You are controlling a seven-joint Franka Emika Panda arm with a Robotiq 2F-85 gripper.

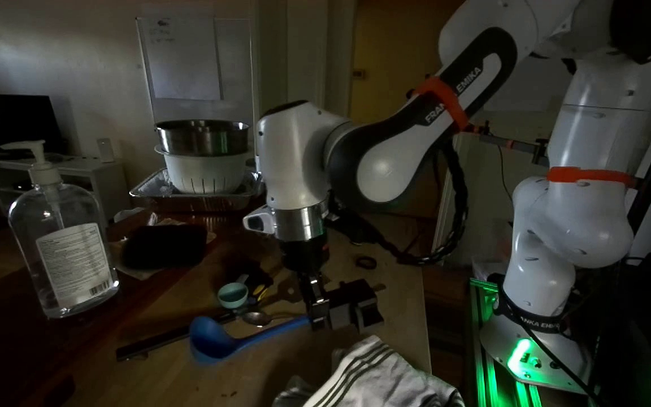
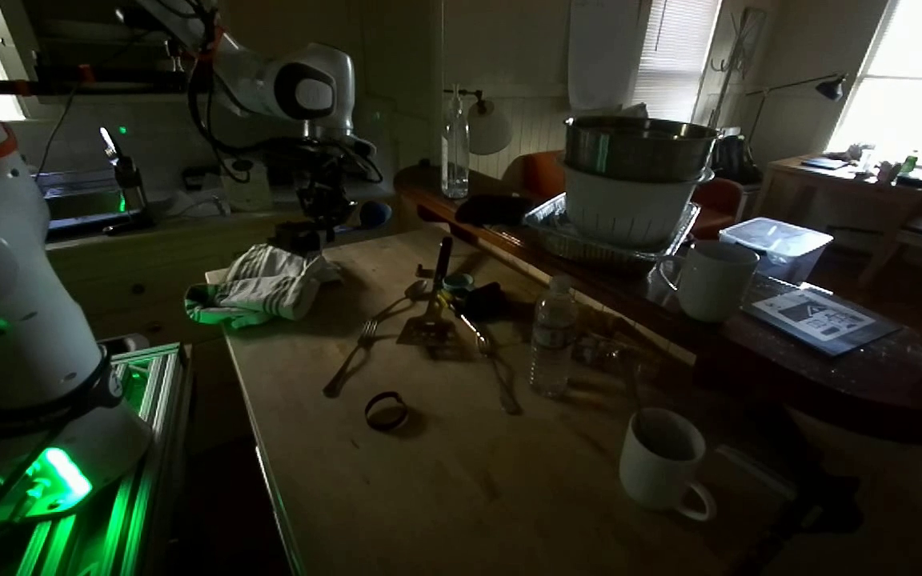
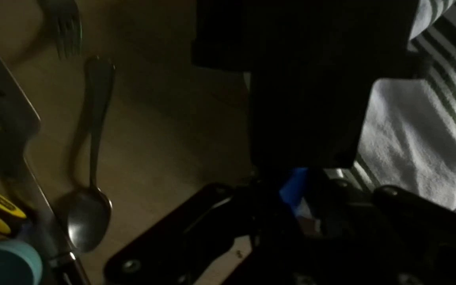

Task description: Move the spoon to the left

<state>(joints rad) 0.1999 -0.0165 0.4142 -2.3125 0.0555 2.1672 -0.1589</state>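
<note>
From the left in an exterior view, we see a clear pump bottle (image 1: 63,243), a dark stick-like utensil (image 1: 156,343), then the blue spoon (image 1: 211,339) — its bowl to the left, its handle running right to the gripper (image 1: 319,324). We cannot tell whether the spoon touches the table (image 1: 178,384). Behind the spoon sit a small teal cup (image 1: 233,295) and a metal spoon (image 1: 256,319). The jaws look drawn in on the blue handle — the wrist view shows blue between them. Right of the gripper we find a dark block (image 1: 354,305), then a striped cloth (image 1: 385,379).
</note>
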